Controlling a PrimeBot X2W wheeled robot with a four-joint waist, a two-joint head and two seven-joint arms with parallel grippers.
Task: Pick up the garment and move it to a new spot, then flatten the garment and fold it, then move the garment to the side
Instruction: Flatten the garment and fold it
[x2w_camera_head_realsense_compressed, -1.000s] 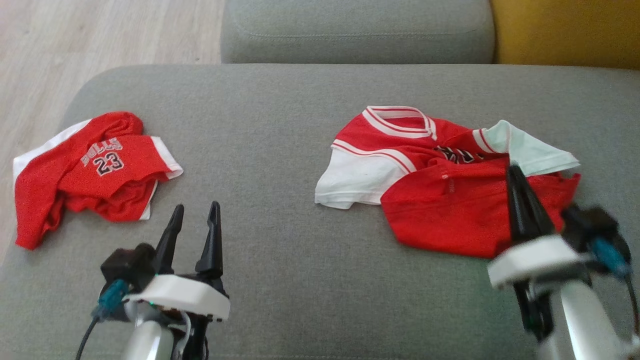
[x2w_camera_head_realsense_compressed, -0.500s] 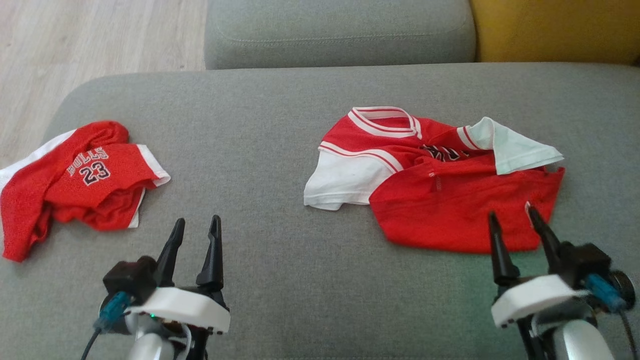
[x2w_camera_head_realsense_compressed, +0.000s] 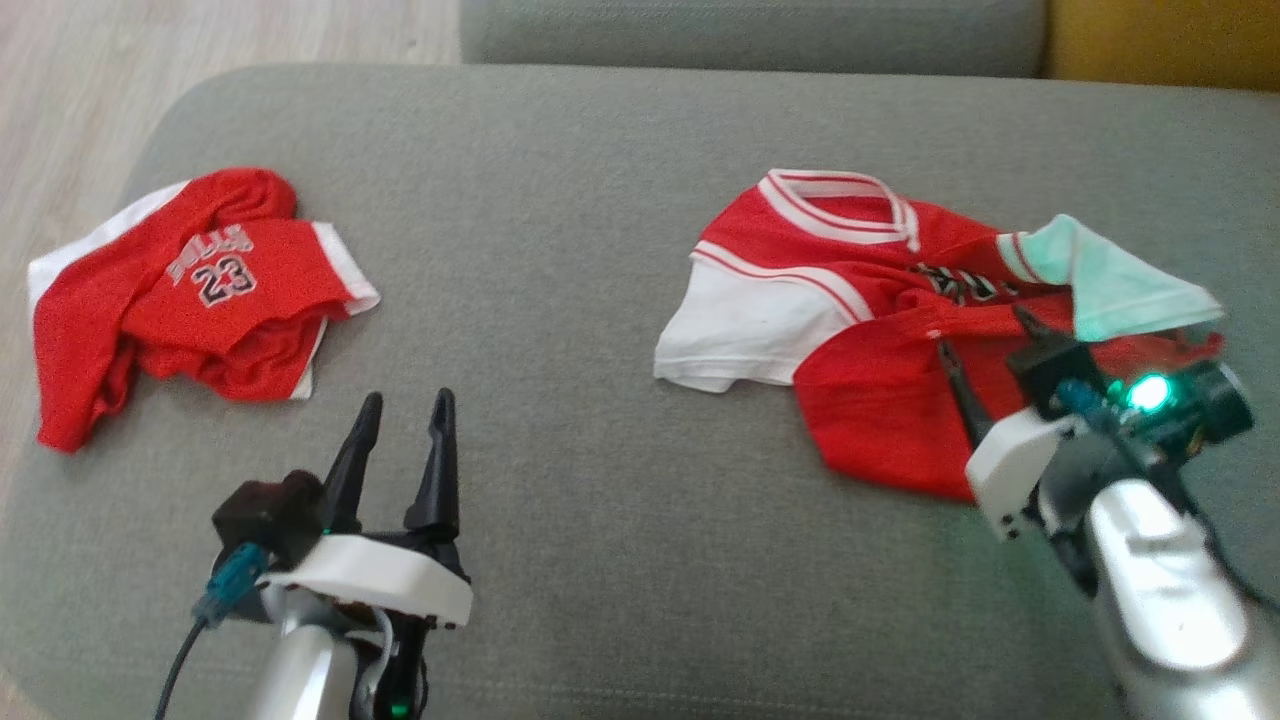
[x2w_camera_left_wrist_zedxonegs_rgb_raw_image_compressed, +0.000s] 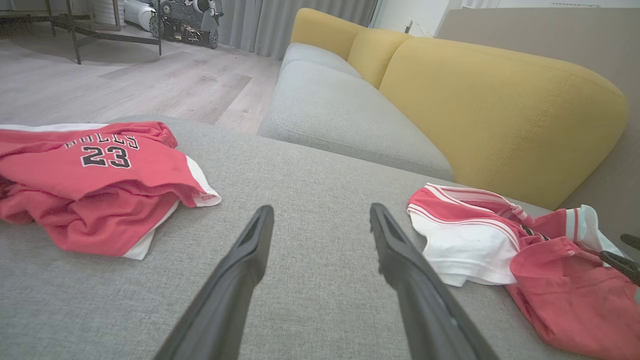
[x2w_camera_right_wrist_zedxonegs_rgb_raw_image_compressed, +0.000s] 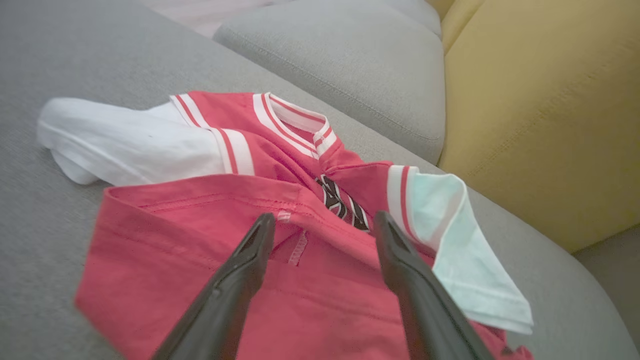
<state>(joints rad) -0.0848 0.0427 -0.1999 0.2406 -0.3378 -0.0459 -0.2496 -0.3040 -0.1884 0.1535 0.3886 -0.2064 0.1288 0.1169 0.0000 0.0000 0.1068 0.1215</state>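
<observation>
- Head view, nearest: left gripper (x2w_camera_head_realsense_compressed: 408, 400) low over the bare grey fabric sofa seat (x2w_camera_head_realsense_compressed: 600, 330), fingers (x2w_camera_head_realsense_compressed: 432, 470) spread apart, gripping nothing; best kept ready as second helper for the flattening.
- Just beyond, to the right: right gripper (x2w_camera_head_realsense_compressed: 985, 335) over the red body of the crumpled red-and-white jersey shirt (x2w_camera_head_realsense_compressed: 880, 420), fingers (x2w_camera_right_wrist_zedxonegs_rgb_raw_image_compressed: 240, 272) likewise apart and empty, pointing at the doubled-over red hem (x2w_camera_right_wrist_zedxonegs_rgb_raw_image_compressed: 200, 197) in the right wrist view; touching the cloth or not, impossible to tell.
- Likely step in hand: flattening, with the shirt lying on the right half of the seat, lower part folded up over the chest lettering.
- Lower onto that hem edge, pinch the top layer only, then draw it back toward the near edge of the seat to open out the fold.
- Bring the left fingers to the hem's other corner if reachable; avoid pulling from one corner alone, for fear of skewing the cloth.
- Farther on: smooth the white sleeve (x2w_camera_head_realsense_compressed: 740, 340) and untwist the pale upturned sleeve (x2w_camera_head_realsense_compressed: 1110, 290) before any fold.
- Well apart on the left: red shorts printed 23 (x2w_camera_head_realsense_compressed: 200, 300); leave alone.
- Farthest: yellow sofa backrest (x2w_camera_right_wrist_zedxonegs_rgb_raw_image_compressed: 540, 125); keep clear.
</observation>
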